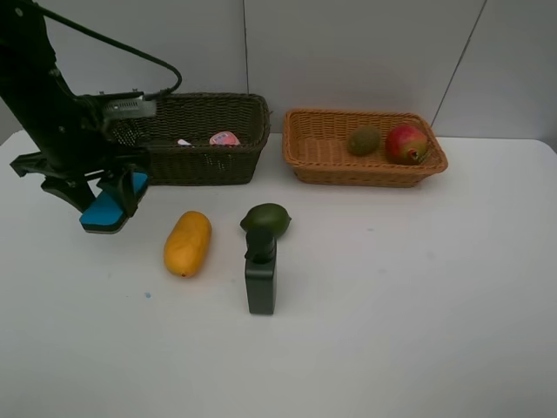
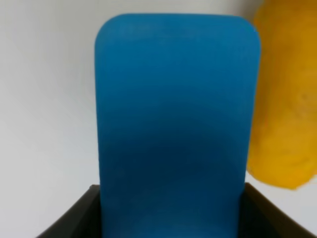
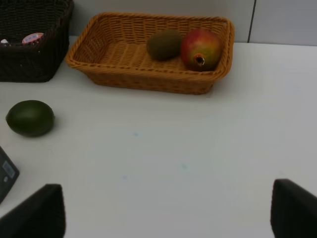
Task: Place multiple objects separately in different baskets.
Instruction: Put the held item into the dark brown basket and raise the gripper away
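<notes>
White table [image 1: 392, 331], blue eraser [image 1: 103, 214] (in left gripper [image 1: 110, 197])

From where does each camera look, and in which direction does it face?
Exterior high: above the white table's front edge, facing down toward the back wall; shows the black left arm, whose left gripper holds the blue rectangular eraser block.
Left wrist: on the left arm, looking along the gripper at that block; dark fingers show.
Right wrist: on the right arm, facing the shallow orange-tan wicker basket; open right gripper shows.
Shared: exterior high and right wrist both show the round green avocado.
</notes>
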